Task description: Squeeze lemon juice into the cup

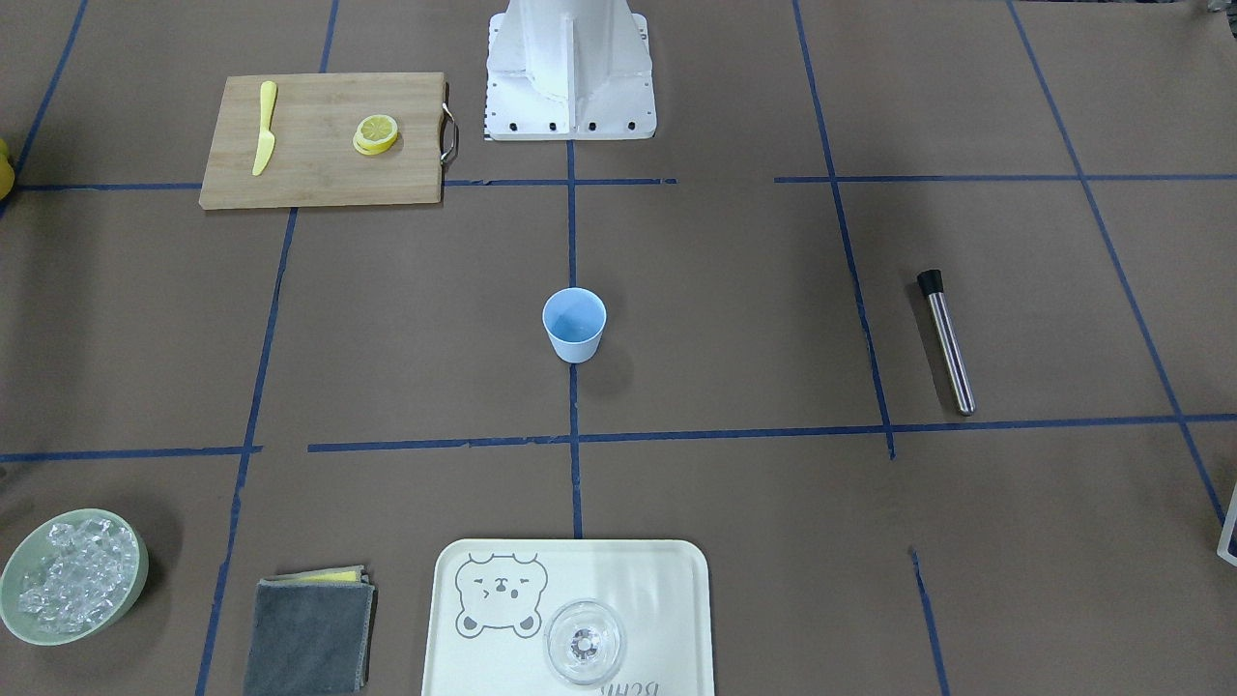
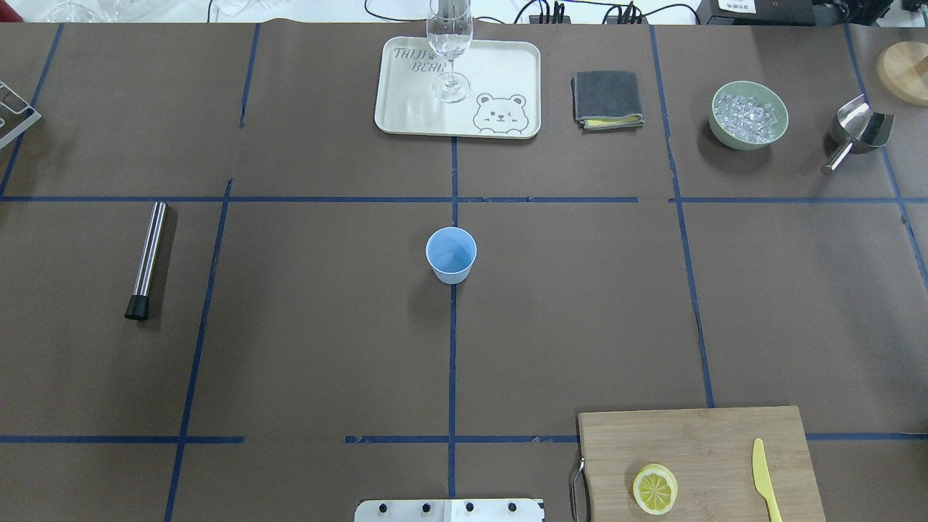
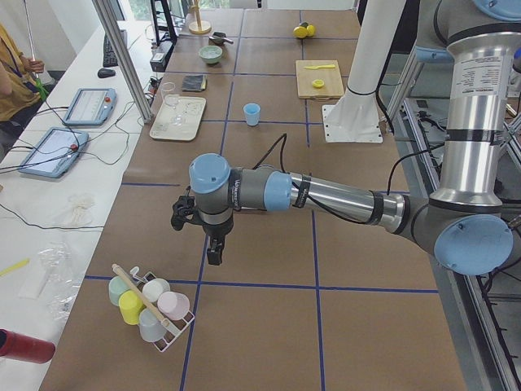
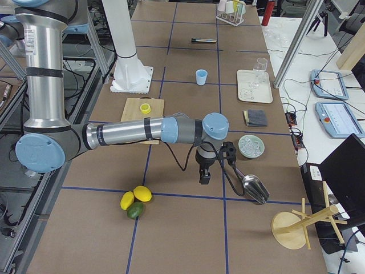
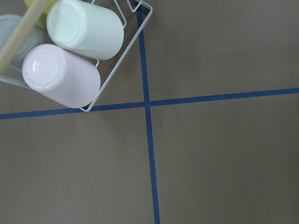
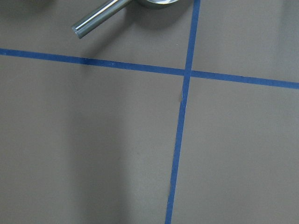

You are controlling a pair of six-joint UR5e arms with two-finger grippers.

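Note:
The light-blue cup [image 1: 574, 325] [image 2: 451, 254] stands upright and alone at the table's middle. A lemon slice [image 1: 376, 132] [image 2: 655, 489] lies on the wooden cutting board [image 2: 710, 449], stacked on another like it. In the exterior left view my left gripper [image 3: 213, 252] hangs over the table's far left end, near a wire rack of cups [image 3: 151, 308]. In the exterior right view my right gripper [image 4: 204, 177] hangs over the far right end, beside a metal scoop [image 4: 255, 188]. Both are far from the cup and the lemon. I cannot tell whether either gripper is open or shut.
A yellow plastic knife [image 2: 763, 480] lies on the board. At the far edge are a tray [image 2: 406, 109] with a clear glass [image 2: 450, 51], a folded grey cloth [image 2: 607, 98] and a bowl of ice [image 2: 749, 114]. A steel rod [image 2: 147, 258] lies left. Whole citrus fruits [image 4: 135, 201] sit right.

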